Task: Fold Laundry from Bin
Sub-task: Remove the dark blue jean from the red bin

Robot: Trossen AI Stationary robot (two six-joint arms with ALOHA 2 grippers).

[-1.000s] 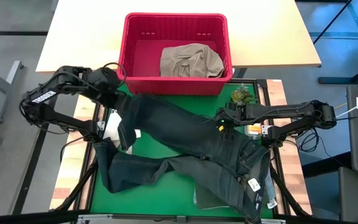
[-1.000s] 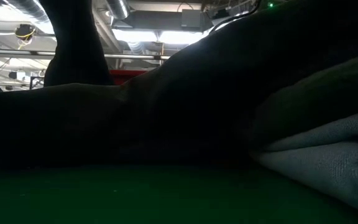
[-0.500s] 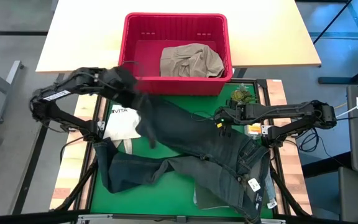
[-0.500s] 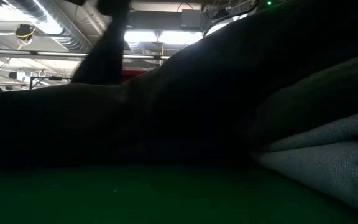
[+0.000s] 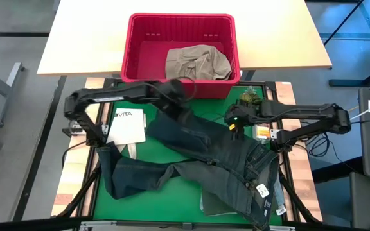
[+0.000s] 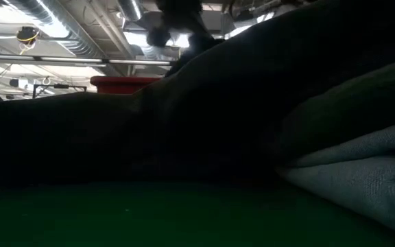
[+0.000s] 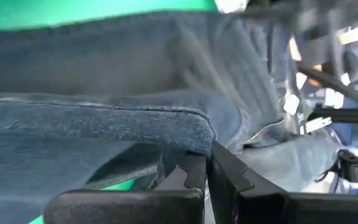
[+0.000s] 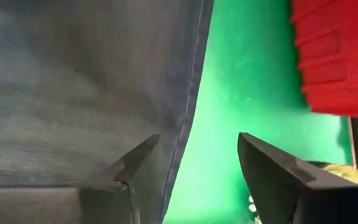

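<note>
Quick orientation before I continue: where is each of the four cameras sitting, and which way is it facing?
High view: raised in front of the table, angled down on the red slotted plastic bin, dark denim jeans and both arms.
Low view: table height, facing level; the jeans fill it, a blurred arm shows above.
Left wrist view: past the left gripper, shut on a jeans fold.
Right wrist view: past the right gripper, open over the jeans edge.
Shared: jeans in all four.
</note>
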